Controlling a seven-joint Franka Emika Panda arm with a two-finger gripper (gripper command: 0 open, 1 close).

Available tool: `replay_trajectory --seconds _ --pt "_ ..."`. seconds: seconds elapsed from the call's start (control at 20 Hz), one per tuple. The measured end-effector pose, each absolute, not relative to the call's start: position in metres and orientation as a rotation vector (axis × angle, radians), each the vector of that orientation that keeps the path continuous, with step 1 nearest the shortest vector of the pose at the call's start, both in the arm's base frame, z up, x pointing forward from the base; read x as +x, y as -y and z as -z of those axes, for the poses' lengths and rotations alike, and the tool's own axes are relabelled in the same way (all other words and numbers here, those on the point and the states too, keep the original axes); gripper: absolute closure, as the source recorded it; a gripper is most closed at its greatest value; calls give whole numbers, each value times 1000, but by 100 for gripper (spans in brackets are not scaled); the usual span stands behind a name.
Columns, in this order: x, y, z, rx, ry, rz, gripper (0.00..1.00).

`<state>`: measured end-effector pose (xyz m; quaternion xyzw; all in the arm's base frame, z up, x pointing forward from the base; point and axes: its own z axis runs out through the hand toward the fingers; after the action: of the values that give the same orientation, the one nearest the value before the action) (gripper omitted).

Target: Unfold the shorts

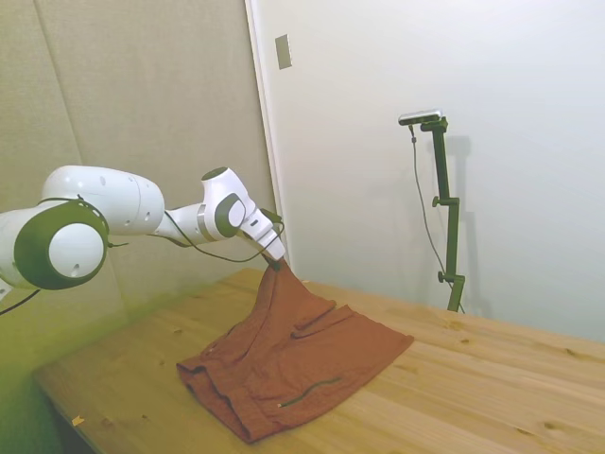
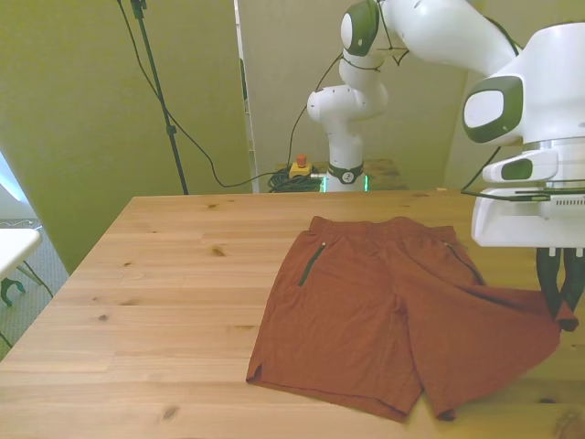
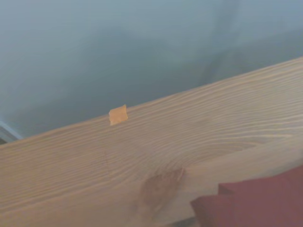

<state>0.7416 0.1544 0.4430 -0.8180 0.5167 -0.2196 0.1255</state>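
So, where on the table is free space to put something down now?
The widest bare wood lies on the front view's left, between the shorts and the table edge. A narrower strip runs behind the waistband. The front view's right is crowded: the gripper holds a lifted corner of the shorts there.

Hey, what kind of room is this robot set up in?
Probably a robotics lab: a white arm works at a wooden table, cables trail on the floor, and only the shorts lie there.
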Motion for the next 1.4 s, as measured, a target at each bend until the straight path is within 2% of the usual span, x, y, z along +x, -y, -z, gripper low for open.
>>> replay_trajectory --seconds 0.2,0.5,0.7,1.0,1.4 --pt "748 -163 -433 -2392 -1497 634 0" --pt "745 -183 -444 -2401 -1468 616 0" --pt "741 -176 -454 -2407 -1511 617 0" --pt "686 -134 -434 -2573 -1610 466 0" --pt "582 -61 -448 -2784 -1372 310 0"
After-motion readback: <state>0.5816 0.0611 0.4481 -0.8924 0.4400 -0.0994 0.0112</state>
